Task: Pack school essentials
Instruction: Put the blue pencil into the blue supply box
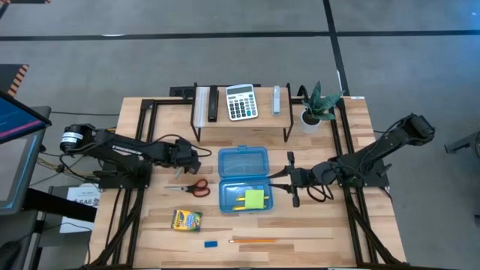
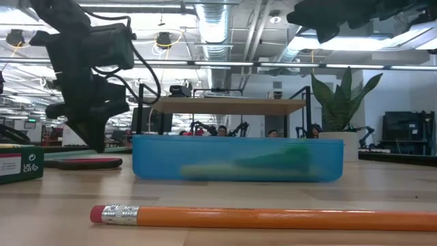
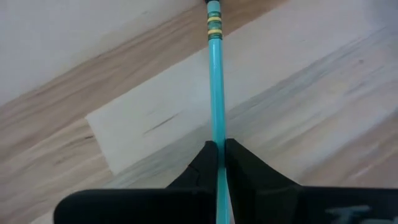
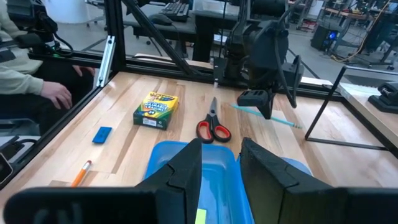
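Nearest the low camera: orange pencil (image 2: 273, 219) lying flat across the table's front edge, pink eraser end toward the left arm's side. Beside it on the wood (image 1: 315, 217), tiny blue eraser (image 1: 211, 243), with yellow crayon box (image 1: 187, 220) just behind that. Red-handled scissors (image 1: 196, 187) flat between crayon box and left arm, blades pointing toward the left arm's side.

At table centre, blue plastic case (image 1: 243, 180) lying open, both halves side by side; green sticky notes (image 1: 255, 199) and two yellow pencils (image 1: 241, 201) resting inside the nearer half.

Left gripper (image 3: 219, 163) clamped tight on a teal pencil (image 3: 216, 87), pinched between both fingers, shaft running straight out past the fingertips over bare wood; held above the table, behind the scissors and to the left of the case.

Right gripper (image 4: 221, 163) spread apart, holding nothing, poised at the case's right side, level with the nearer half.

Behind the case, small raised shelf (image 1: 244, 120) carrying grey calculator (image 1: 241, 101); potted plant (image 1: 319, 105) to its right. Beyond the table edge in the right wrist view, a person's hand (image 4: 59, 93) and pale sleeve.
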